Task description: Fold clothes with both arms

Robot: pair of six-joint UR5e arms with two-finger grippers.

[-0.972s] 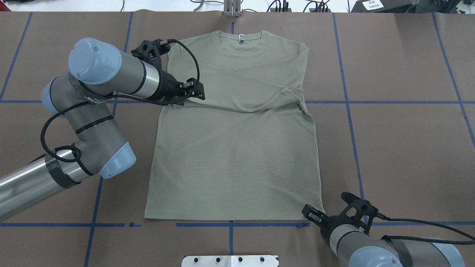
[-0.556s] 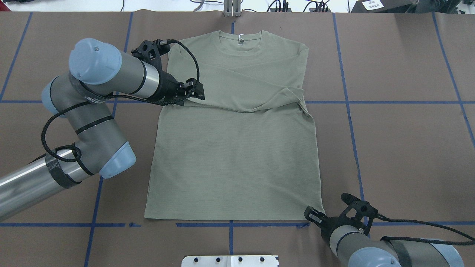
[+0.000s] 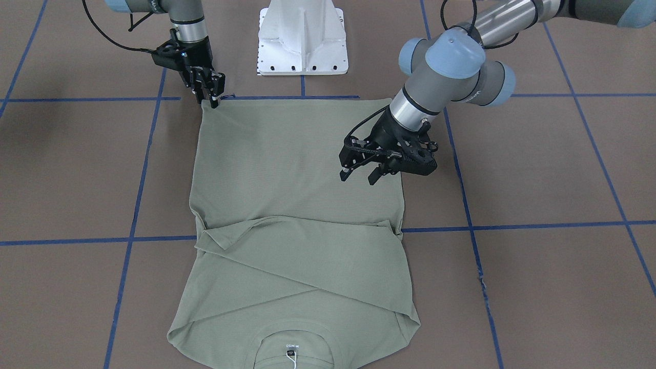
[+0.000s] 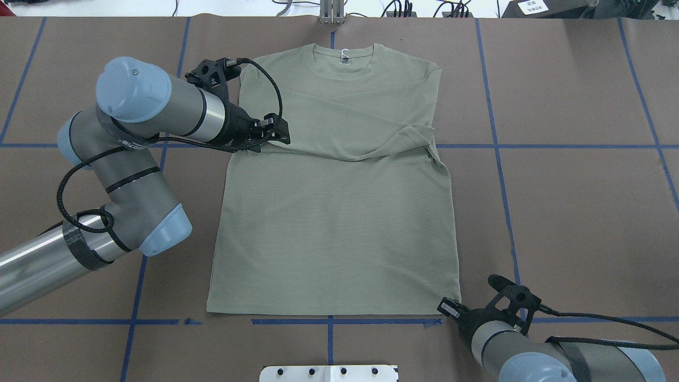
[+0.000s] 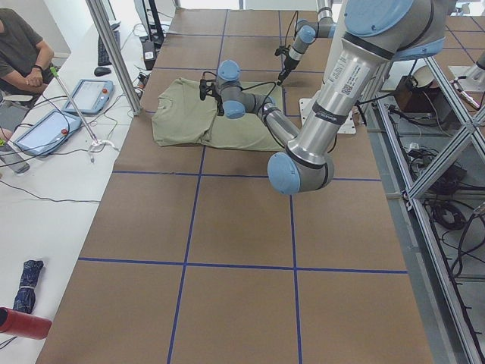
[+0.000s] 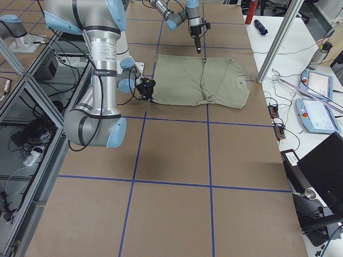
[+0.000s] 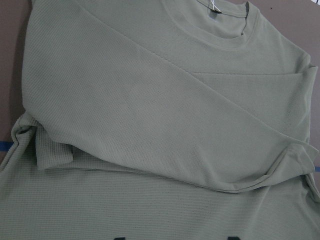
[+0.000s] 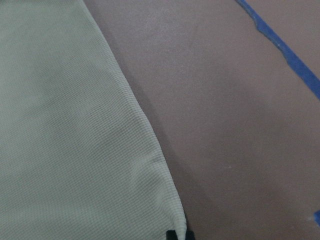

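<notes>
Left arm: elbow bent high, forearm reaching in over the garment's left edge. Left gripper (image 3: 357, 178) hangs above the sage-green long-sleeved knit shirt (image 4: 334, 228), level with the folded sleeves, fingers spread, nothing between them.
Shirt: flat on the brown paper-covered table (image 4: 573, 212) with blue tape lines. Collar at the far edge, both sleeves folded across the chest, hem nearest the robot.
Right arm: low over the table's near edge. Right gripper (image 3: 211, 100) points down at the hem's right corner; whether clamped on the cloth or not, cannot tell.
Front-facing view only: gap between the left fingers (image 3: 342, 176) plain to see; white pedestal base (image 3: 302, 38) beyond the hem.
Left wrist view only: crossed sleeves close up, ribbed collar (image 7: 220, 37) and white hang tag (image 7: 215, 6) at the top.
Right wrist view only: hem corner at the bottom edge, a black fingertip (image 8: 171, 235) just beside it.
Since a second ago: right gripper closing at the corner, left gripper barely shifted, shirt lying as before.
</notes>
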